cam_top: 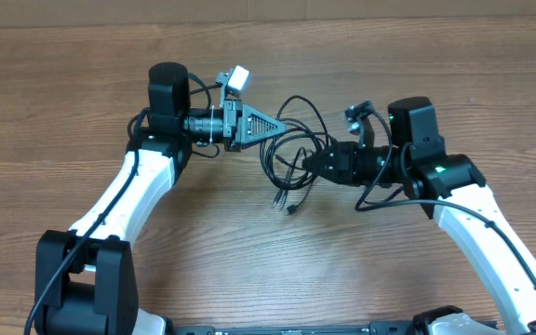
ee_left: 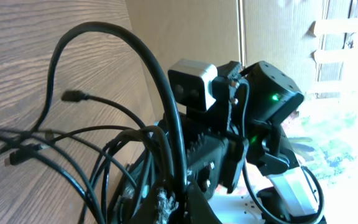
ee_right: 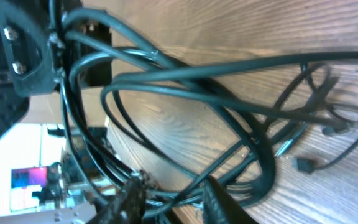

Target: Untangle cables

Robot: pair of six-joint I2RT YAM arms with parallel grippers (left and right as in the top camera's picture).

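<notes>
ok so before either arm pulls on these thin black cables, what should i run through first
1. Left gripper shut on the thin black cables: ok.
2. Right gripper clamped on a strand: cannot tell; strands pass between its fingers, but whether they are pinched is unclear.
3. Cables separated: not ok; several loops cross between the two grippers.
4. Small plugs free of both grippers: ok; they sit at the near side of the tangle, over the brown wooden table.
5. Grippers apart from each other: ok in the overhead view.
</notes>
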